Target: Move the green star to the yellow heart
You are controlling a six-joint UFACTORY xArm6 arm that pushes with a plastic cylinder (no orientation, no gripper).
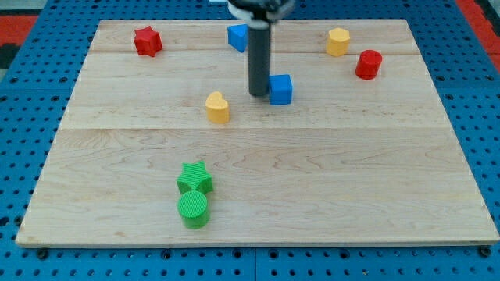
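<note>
The green star (pixel 194 178) lies low on the board, left of the middle, touching a green cylinder (pixel 193 209) just below it. The yellow heart (pixel 218 108) lies above it, near the board's middle. My tip (pixel 258 94) stands right of the heart and right against the left side of a blue cube (pixel 280 89). It is farther up the board than the green star.
A red star (pixel 146 40) is at the top left. A blue block (pixel 237 37) sits at the top, partly behind the rod. A yellow hexagonal block (pixel 337 41) and a red cylinder (pixel 368 64) are at the top right. The wooden board (pixel 351 179) lies on a blue pegboard.
</note>
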